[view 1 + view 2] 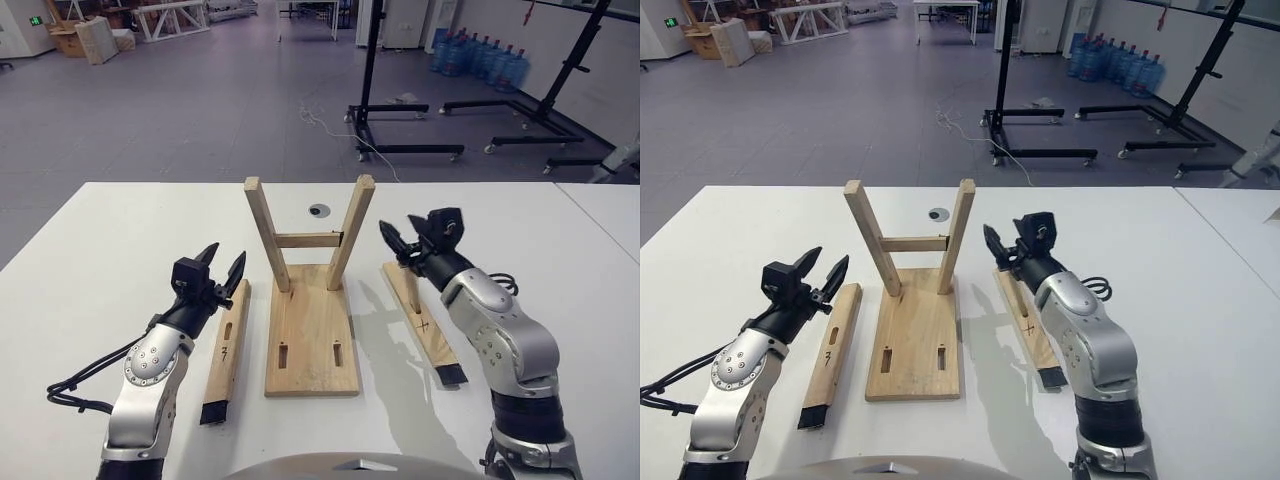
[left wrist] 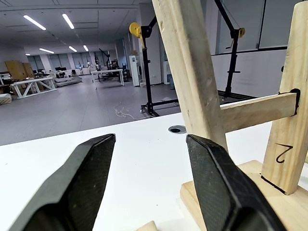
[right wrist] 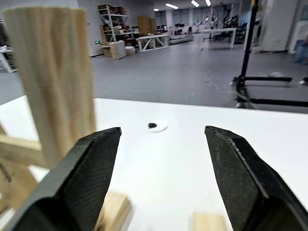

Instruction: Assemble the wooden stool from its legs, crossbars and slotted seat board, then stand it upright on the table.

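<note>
Handwritten 2 on upright leg [image 2: 288, 144]; cross on right loose leg [image 1: 425, 326].

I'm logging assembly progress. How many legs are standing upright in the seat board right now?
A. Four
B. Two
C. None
B. The far-left leg and far-right leg stand in the seat board, joined by a crossbar, while the left loose leg and right loose leg lie flat on the table.

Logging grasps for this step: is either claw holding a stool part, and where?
Nothing is held. The left claw and right claw are both open.
</note>
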`<state>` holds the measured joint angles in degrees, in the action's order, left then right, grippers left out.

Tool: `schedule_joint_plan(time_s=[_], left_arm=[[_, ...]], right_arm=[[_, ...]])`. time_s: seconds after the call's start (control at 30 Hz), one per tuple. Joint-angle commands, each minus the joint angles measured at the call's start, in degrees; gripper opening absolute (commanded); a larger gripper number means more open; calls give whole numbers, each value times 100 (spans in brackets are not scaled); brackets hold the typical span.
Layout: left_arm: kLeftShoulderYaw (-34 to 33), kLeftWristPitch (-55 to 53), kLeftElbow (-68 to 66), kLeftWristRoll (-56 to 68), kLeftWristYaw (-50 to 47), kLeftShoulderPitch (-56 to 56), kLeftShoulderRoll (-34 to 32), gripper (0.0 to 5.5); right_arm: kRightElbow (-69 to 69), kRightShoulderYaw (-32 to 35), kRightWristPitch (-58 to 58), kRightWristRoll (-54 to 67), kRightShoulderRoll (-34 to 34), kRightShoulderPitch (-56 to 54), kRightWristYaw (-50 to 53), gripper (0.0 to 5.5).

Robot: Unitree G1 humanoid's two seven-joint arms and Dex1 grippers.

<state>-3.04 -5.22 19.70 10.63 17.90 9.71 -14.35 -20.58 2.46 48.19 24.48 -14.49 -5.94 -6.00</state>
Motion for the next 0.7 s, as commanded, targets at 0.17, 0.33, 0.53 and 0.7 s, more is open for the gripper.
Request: schedule_joint_plan(time_s=[0.17,0.33,0.53,0.7], left_arm=[[-62,179,-221,-54,-12,-43,-9,270],[-102,242,-251,-38,-12,-34,-17,270],[-267,175,156,14,-130,318,26,270],[-170,0,782,-26,-376,995,234,270]], right_arm=[[66,1111,37,585,347,-682,135,320],[-136,1213,-116,769,300,-768,-36,320],[-1453,1846,354,1640,-152,741,-555,320],[-1789,1558,1294,1859,-1056,1778,-961,320]])
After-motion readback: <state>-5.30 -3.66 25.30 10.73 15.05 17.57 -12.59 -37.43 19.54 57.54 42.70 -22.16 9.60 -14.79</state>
